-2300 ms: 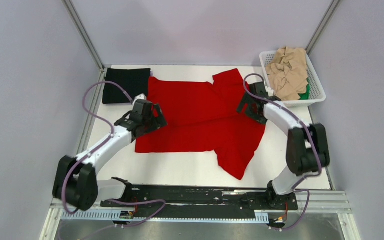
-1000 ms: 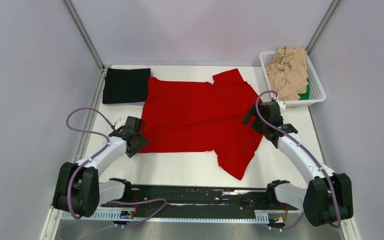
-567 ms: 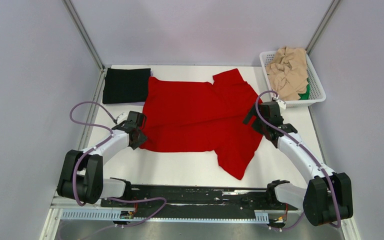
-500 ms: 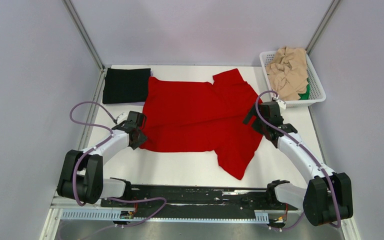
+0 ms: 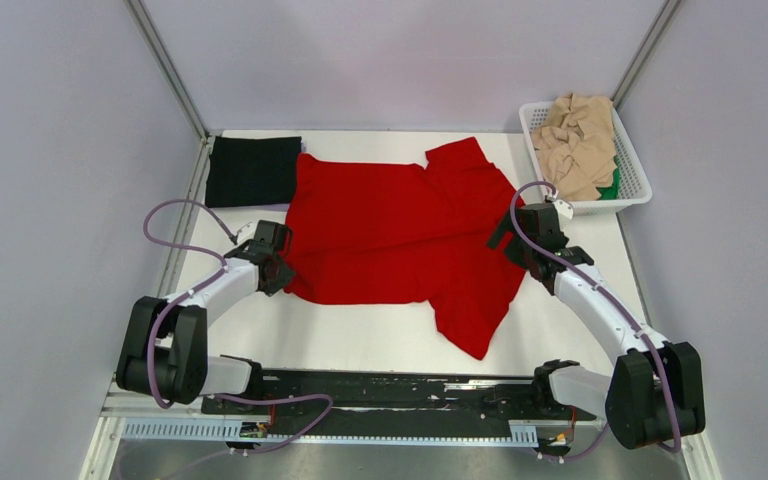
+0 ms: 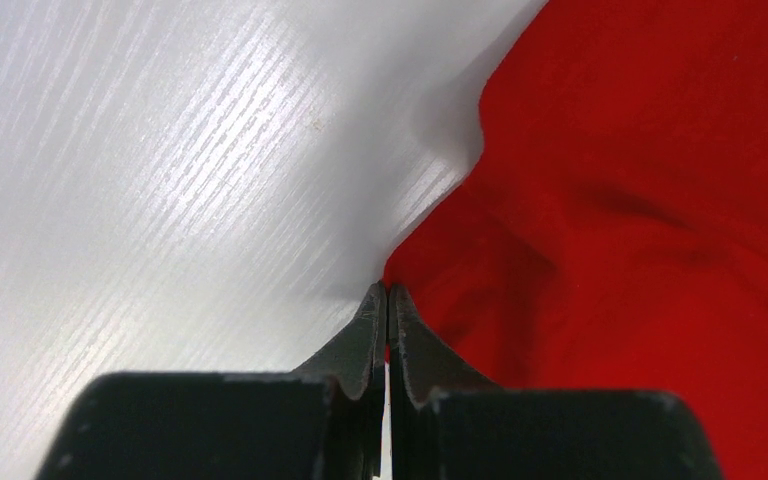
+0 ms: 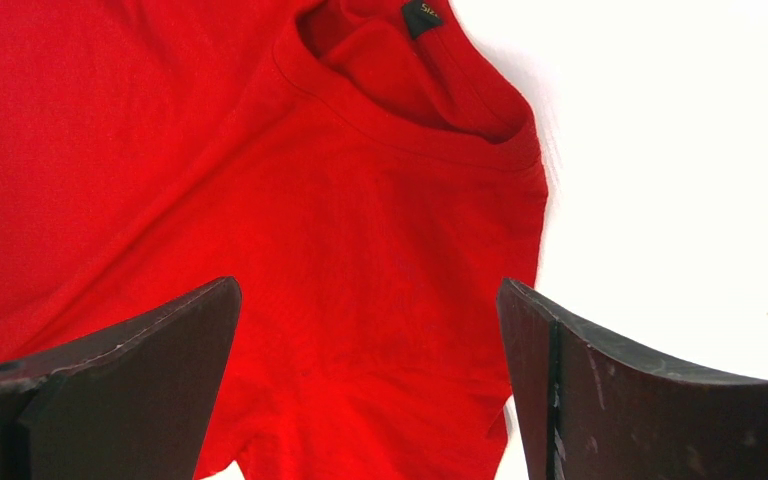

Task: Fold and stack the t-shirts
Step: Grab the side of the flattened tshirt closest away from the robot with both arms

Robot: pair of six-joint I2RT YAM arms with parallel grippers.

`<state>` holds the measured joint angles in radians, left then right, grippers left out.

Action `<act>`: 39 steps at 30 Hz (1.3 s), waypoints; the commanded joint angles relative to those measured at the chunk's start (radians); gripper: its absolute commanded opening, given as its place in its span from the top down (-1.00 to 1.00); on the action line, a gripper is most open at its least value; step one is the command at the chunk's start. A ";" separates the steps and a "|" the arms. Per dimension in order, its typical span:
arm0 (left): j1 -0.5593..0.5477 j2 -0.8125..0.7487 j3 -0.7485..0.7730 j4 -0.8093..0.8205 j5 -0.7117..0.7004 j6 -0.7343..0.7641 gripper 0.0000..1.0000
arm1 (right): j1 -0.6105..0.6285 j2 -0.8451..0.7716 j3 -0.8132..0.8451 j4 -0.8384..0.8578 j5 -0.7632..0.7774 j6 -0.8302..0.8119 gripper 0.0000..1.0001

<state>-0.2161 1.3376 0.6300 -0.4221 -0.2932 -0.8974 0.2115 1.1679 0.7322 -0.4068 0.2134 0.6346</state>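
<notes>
A bright red t-shirt (image 5: 390,230) lies spread flat across the middle of the table, one sleeve pointing toward the near edge. My left gripper (image 5: 282,272) is at its near-left hem corner, shut, with a sliver of red cloth (image 6: 640,200) pinched between the fingertips (image 6: 388,290). My right gripper (image 5: 508,232) hangs wide open over the shirt's shoulder beside the collar (image 7: 410,80), holding nothing (image 7: 368,285). A folded black t-shirt (image 5: 252,170) lies at the back left. Crumpled beige t-shirts (image 5: 578,145) and a bit of a green one (image 5: 612,186) fill the basket.
The white lattice basket (image 5: 640,190) stands at the back right corner. Grey walls and metal posts close in the table on three sides. The arm bases and a black rail run along the near edge (image 5: 400,390).
My left gripper has slid in to the red shirt's near-left corner and closed on it, bunching the hem slightly. The right arm has kept still over the last second.
</notes>
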 commanded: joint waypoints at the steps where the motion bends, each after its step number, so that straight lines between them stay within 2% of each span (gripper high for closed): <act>1: 0.000 -0.038 -0.020 -0.053 0.046 0.022 1.00 | -0.006 0.003 0.009 0.020 0.026 -0.003 -1.00; 7: -0.002 -0.252 -0.031 -0.206 0.033 -0.024 1.00 | -0.003 -0.001 0.020 -0.020 -0.033 0.007 -1.00; 13: -0.003 -0.395 -0.057 -0.343 0.010 -0.049 1.00 | 0.041 -0.023 0.029 -0.183 -0.034 0.063 -0.98; 16: -0.003 -0.427 -0.077 -0.345 0.008 -0.050 1.00 | 0.104 -0.049 0.035 -0.301 -0.031 0.077 -0.95; 20: -0.003 -0.466 -0.085 -0.322 0.012 -0.041 1.00 | 0.263 -0.081 0.031 -0.488 -0.051 0.149 -0.89; 23: -0.003 -0.493 -0.096 -0.288 0.017 -0.033 1.00 | 0.386 -0.084 0.019 -0.580 -0.101 0.225 -0.78; 29: -0.003 -0.509 -0.107 -0.277 0.018 -0.025 1.00 | 0.581 -0.038 0.014 -0.656 -0.140 0.308 -0.40; 34: -0.003 -0.521 -0.115 -0.284 0.005 -0.024 1.00 | 0.600 0.070 -0.006 -0.609 -0.092 0.335 -0.10; 39: -0.003 -0.534 -0.124 -0.279 0.007 -0.018 1.00 | 0.596 0.136 -0.010 -0.498 -0.090 0.306 -0.05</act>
<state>-0.2165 0.8192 0.5114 -0.7139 -0.2642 -0.9241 0.8085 1.2766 0.7311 -0.9882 0.0963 0.9268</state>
